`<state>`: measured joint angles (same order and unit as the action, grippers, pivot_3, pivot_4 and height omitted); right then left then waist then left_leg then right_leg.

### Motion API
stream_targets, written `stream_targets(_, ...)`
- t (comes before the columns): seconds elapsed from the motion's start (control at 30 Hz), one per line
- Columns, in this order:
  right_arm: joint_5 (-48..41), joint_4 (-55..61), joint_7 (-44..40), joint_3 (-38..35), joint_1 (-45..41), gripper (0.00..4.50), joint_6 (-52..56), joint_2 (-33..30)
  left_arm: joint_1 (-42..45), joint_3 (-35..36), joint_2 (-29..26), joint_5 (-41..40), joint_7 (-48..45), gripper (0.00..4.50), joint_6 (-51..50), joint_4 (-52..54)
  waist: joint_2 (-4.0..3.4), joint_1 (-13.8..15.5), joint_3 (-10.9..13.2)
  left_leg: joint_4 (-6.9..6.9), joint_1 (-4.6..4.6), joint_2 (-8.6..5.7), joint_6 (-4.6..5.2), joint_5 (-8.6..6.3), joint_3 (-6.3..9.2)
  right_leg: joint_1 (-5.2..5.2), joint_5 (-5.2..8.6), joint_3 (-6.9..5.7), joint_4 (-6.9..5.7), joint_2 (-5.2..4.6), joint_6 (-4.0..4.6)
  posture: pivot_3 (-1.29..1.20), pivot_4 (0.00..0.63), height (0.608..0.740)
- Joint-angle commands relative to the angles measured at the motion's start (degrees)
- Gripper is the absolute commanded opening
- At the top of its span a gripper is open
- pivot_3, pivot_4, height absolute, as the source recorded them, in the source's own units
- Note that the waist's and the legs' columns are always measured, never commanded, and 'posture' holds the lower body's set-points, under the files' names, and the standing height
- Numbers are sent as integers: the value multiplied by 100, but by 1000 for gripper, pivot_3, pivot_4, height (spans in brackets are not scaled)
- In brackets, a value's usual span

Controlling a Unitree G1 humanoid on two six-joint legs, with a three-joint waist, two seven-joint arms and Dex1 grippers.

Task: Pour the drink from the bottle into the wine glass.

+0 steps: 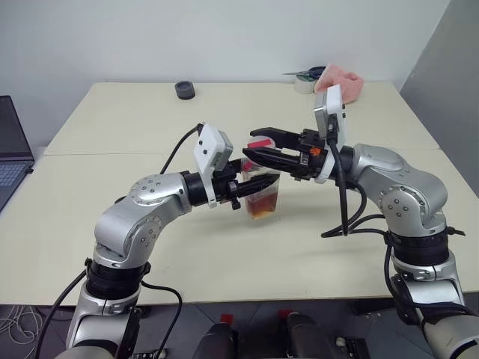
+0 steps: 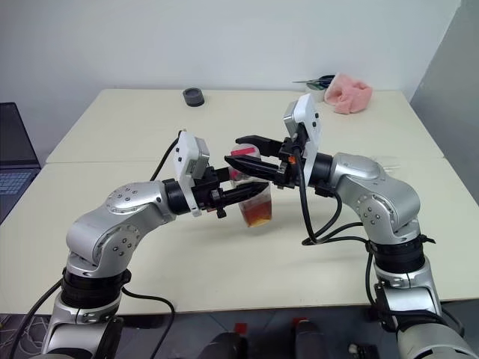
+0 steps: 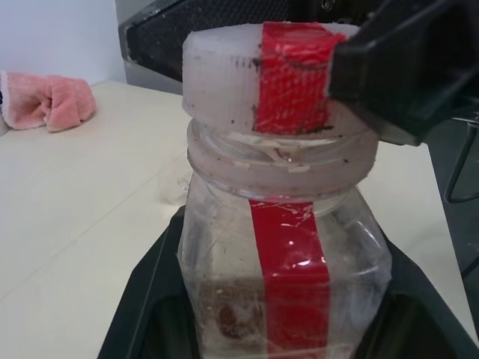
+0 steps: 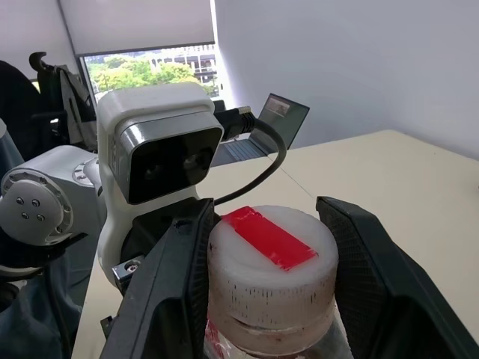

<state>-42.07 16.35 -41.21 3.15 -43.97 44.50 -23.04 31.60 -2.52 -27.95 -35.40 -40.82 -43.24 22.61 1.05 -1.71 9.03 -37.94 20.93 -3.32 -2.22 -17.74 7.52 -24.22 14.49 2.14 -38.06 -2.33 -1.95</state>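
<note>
A black round lid point(image 1: 185, 90) and pink cloth point(image 1: 340, 80) rest on the table point(image 1: 112, 127), with a laptop beyond its left edge.

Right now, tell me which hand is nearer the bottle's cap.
Right. The right hand has its fingers on either side of the cap. The left hand is lower, shut on the bottle body below the neck.

No readable text or labels anywhere.

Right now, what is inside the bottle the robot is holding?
The bottle holds amber drink in its lower part; the upper part looks empty. The left gripper covers part of the body, and the white cap with red tape hides the mouth.
</note>
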Motion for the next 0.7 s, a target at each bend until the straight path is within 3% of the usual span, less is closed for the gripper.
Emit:
stream_targets(0.03,-167,45,297,-480,-337,1854,-121,142,45,58,-21,-44,-27,1924,112,212,-1,-7,0,0,0,0,0,0,0,0,0,0,0,0,0,0,150,740)
stream_targets(0.2,1038,-136,24,-133,-581,1854,-1353,-195,40,52,-15,-64,-21,1924,106,214,-1,-2,1,0,0,0,0,0,0,-1,0,-1,1,0,0,0,150,740)
stream_targets(0.5,-374,-228,360,-646,-688,1854,105,-52,64,37,-21,-71,-21,1924,137,176,-1,2,1,0,1,-1,0,0,0,0,0,1,2,-1,0,0,150,740)
stream_targets(0.57,-219,-43,210,-511,-606,1854,-15,-188,74,29,-14,-76,-6,1924,125,182,-1,2,1,0,1,-1,0,0,1,0,0,0,2,-1,0,0,150,740)
stream_targets(0.67,988,46,-255,112,-504,1854,-1247,-588,88,19,-21,-81,-1,1924,135,166,-4,1,3,1,1,-1,0,0,-1,0,0,0,2,0,0,0,150,740)
stream_targets(0.7,801,-22,-120,-23,-567,1854,-1097,-466,93,15,-18,-79,1,1924,136,163,-3,2,2,0,1,-2,0,0,-4,0,0,1,1,0,-1,0,150,740)
